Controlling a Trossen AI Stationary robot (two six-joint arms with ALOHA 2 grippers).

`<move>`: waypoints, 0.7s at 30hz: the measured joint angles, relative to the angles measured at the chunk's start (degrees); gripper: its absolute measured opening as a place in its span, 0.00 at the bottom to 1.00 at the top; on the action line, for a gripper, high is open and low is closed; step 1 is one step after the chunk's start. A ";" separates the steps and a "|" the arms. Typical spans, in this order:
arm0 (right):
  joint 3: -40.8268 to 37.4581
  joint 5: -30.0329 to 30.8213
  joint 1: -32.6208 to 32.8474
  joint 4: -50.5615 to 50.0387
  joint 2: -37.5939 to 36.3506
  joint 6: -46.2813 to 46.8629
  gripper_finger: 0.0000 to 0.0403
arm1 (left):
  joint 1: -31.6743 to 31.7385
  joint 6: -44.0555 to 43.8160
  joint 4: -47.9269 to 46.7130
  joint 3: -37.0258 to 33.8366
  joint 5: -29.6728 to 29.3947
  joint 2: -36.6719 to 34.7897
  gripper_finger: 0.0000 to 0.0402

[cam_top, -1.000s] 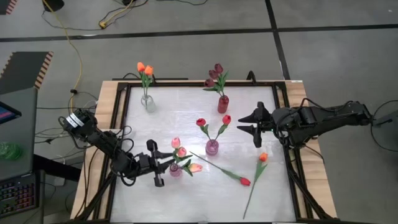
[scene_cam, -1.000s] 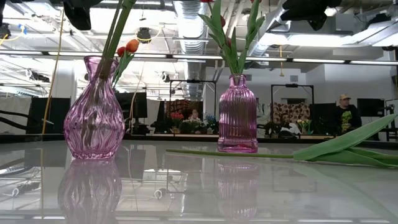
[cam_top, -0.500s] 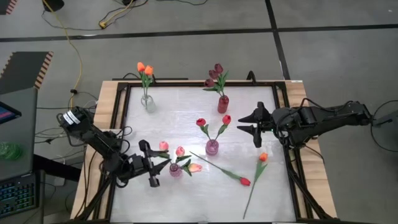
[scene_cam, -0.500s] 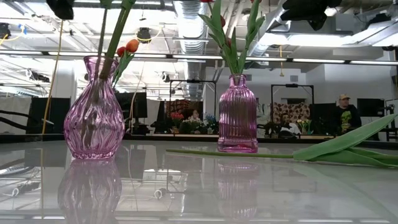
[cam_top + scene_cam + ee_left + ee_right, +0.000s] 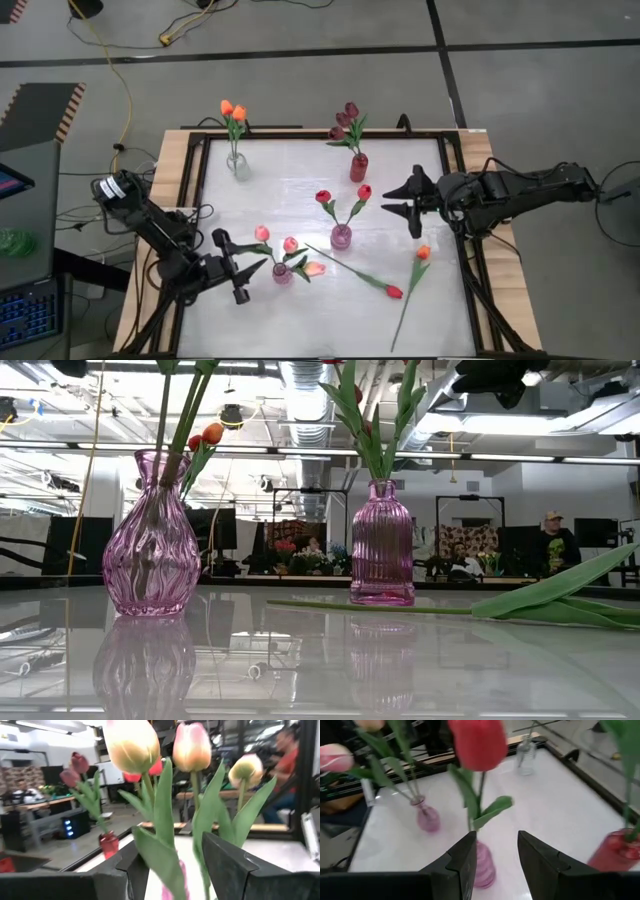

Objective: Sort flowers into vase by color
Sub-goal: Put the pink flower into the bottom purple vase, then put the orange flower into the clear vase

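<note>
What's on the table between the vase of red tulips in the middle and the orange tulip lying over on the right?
From above, between the red tulips' vase and the orange tulip there is a loose red tulip.

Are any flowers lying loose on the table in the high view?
Yes, a red tulip and an orange tulip lie flat on the white table, outside any vase.
</note>
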 joint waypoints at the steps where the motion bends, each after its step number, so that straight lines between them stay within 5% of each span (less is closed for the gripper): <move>1: 0.00 -1.02 0.00 0.03 -0.02 0.02 0.42 | -0.60 0.68 -0.02 0.00 -1.60 0.00 0.41; 10: 0.00 -6.04 1.51 -1.94 -0.02 6.04 0.42 | -5.71 2.29 -0.02 0.00 -9.54 0.00 0.41; 21: 0.02 -6.04 8.03 -17.52 2.82 35.96 0.42 | -6.77 1.76 -0.23 0.00 -10.15 0.02 0.41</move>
